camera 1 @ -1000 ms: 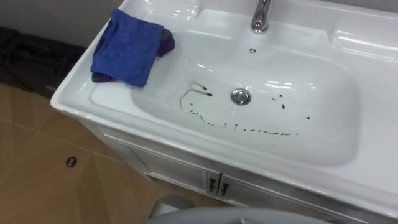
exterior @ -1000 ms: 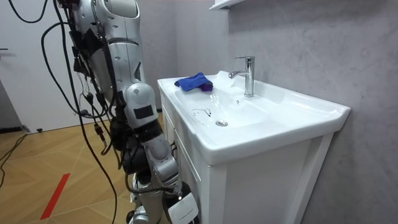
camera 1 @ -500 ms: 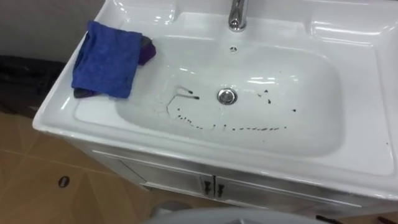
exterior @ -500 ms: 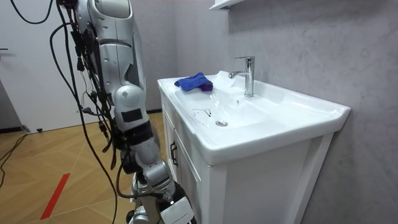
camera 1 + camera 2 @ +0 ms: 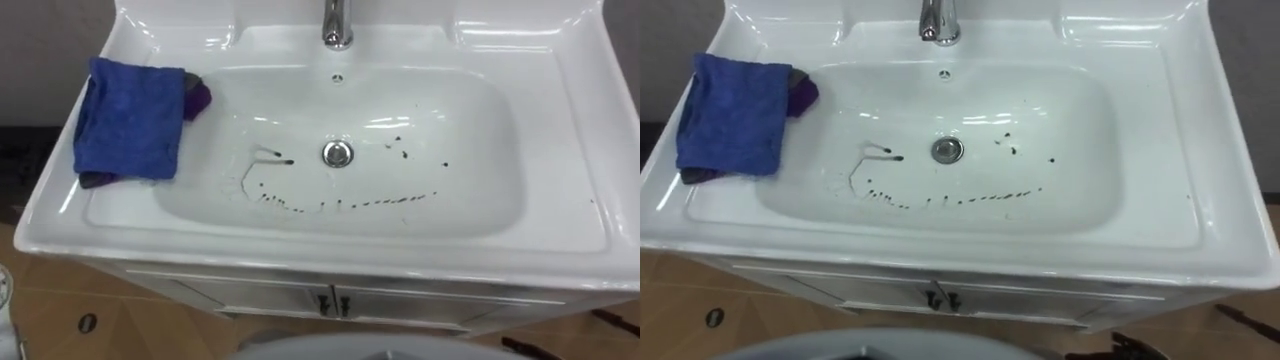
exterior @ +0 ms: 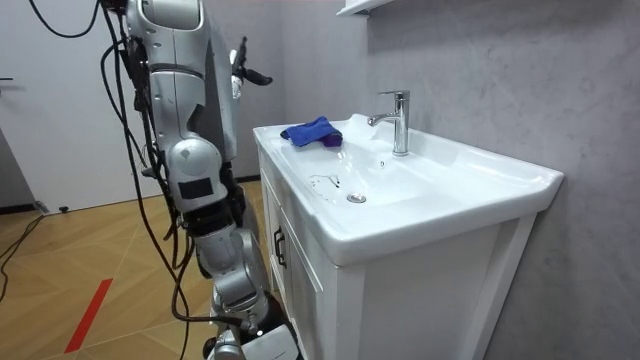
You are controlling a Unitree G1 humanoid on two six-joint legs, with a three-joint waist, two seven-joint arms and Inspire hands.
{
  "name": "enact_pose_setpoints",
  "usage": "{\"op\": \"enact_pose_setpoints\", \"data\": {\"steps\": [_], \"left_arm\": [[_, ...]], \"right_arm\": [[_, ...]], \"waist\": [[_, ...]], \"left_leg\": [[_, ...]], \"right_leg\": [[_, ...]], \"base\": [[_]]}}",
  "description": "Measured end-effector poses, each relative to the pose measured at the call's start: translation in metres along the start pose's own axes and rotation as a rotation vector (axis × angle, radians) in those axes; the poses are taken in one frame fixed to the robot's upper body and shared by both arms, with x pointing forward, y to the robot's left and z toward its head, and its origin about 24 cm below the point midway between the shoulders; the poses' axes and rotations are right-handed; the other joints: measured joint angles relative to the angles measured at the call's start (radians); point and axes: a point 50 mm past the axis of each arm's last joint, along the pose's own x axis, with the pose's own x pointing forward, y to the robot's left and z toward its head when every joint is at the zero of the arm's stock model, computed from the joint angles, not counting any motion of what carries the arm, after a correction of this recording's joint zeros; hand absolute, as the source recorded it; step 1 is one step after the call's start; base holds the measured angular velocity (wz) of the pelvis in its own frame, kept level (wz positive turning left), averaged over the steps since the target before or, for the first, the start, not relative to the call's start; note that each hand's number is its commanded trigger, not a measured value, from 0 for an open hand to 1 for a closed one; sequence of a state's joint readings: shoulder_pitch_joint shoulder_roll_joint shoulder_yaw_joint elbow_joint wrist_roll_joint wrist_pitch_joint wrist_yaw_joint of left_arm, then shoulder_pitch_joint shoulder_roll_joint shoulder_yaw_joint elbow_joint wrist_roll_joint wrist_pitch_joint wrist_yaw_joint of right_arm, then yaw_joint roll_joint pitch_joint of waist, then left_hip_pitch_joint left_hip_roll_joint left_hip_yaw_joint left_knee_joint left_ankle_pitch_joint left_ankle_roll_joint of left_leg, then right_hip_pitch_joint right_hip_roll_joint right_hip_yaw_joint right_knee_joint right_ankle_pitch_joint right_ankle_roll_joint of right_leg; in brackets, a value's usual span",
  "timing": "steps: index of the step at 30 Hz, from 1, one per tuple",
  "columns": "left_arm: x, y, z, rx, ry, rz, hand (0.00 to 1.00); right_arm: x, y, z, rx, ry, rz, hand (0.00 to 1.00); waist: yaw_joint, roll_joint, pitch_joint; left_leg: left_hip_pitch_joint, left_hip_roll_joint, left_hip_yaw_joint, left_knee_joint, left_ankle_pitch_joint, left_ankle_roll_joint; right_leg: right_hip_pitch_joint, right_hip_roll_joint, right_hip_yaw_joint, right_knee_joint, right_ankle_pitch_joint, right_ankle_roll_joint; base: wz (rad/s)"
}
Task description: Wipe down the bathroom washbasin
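Blue cloth [image 5: 130,130] on basin [image 5: 560,230] rim, left; dark marks [image 5: 283,160] near drain [image 5: 338,153]. Left hand [image 6: 252,72] raised at chest, grip: open. Grasp cloth fully, sweep marks drainward.

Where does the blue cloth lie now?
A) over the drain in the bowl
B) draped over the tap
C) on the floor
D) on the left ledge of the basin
D: the blue cloth lies on the left ledge of the basin, apart from the drain.
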State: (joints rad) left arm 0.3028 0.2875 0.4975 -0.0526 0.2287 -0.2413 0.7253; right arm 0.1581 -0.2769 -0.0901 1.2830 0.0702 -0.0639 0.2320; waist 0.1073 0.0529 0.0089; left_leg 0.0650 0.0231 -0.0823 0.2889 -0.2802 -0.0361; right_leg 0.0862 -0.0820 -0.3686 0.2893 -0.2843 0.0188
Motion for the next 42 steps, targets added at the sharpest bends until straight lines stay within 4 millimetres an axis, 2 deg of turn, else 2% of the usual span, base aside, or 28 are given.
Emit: {"op": "enact_pose_setpoints", "data": {"steps": [4, 9, 11, 18, 26, 32, 38, 42], "left_arm": [[-0.003, -0.015, 0.008, 0.011, -0.046, -0.087, 0.0], [-0.005, -0.025, 0.01, 0.011, -0.044, -0.177, 0.0], [-0.006, -0.03, 0.012, 0.001, -0.045, -0.202, 0.0], [-0.009, -0.044, 0.016, 0.003, -0.034, -0.267, 0.0], [-0.023, -0.057, 0.013, 0.002, 0.008, -0.369, 0.0], [-0.036, -0.066, 0.0, 0.095, 0.034, -0.448, 0.0], [-0.046, -0.07, -0.006, 0.17, 0.016, -0.504, 0.0], [-0.051, -0.068, -0.008, 0.188, 0.02, -0.513, 0.0]], "right_arm": [[0.001, 0.003, -0.002, -0.02, 0.01, 0.012, 0.0], [0.001, 0.01, -0.005, -0.005, 0.017, 0.025, 0.0], [0.002, 0.012, -0.005, 0.028, 0.014, 0.027, 0.0], [0.002, 0.014, -0.007, 0.045, 0.036, 0.032, 0.0], [0.002, 0.016, -0.007, 0.053, 0.034, 0.051, 0.0], [0.002, 0.016, -0.007, 0.082, 0.024, 0.051, 0.0], [0.002, 0.016, -0.006, 0.095, 0.02, 0.048, 0.0], [0.002, 0.016, -0.006, 0.099, 0.018, 0.048, 0.0]], "waist": [[-0.012, -0.008, -0.0056], [-0.041, -0.018, -0.0014], [-0.046, -0.018, -0.0022], [-0.049, -0.027, -0.0024], [-0.048, -0.031, -0.0022], [-0.047, -0.021, -0.0014], [-0.048, -0.018, -0.0061], [-0.047, -0.023, -0.0147]], "left_leg": [[0.002, 0.001, 0.001, -0.004, 0.0, 0.0], [0.035, 0.003, 0.017, -0.022, 0.0, 0.0], [0.035, 0.003, 0.022, -0.022, 0.0, 0.0], [0.037, 0.008, 0.049, -0.023, 0.0, 0.0], [0.051, 0.012, 0.057, -0.045, 0.002, 0.003], [0.051, 0.02, 0.079, -0.043, 0.002, 0.004], [0.043, 0.02, 0.081, -0.033, 0.002, 0.004], [0.034, 0.02, 0.081, -0.033, 0.002, 0.004]], "right_leg": [[0.003, 0.004, 0.009, -0.002, 0.005, 0.002], [0.041, 0.01, 0.02, -0.032, 0.013, 0.007], [0.041, 0.01, 0.022, -0.035, 0.014, 0.008], [0.038, 0.018, 0.066, -0.038, 0.022, 0.005], [0.045, 0.025, 0.071, -0.052, 0.034, 0.005], [0.041, 0.031, 0.09, -0.052, 0.036, 0.002], [0.033, 0.032, 0.091, -0.051, 0.037, 0.001], [0.02, 0.031, 0.091, -0.047, 0.037, 0.001]], "base": [[-0.04], [-0.05], [0.0], [-0.1], [-0.02], [-0.04], [0.0], [0.0]]}}
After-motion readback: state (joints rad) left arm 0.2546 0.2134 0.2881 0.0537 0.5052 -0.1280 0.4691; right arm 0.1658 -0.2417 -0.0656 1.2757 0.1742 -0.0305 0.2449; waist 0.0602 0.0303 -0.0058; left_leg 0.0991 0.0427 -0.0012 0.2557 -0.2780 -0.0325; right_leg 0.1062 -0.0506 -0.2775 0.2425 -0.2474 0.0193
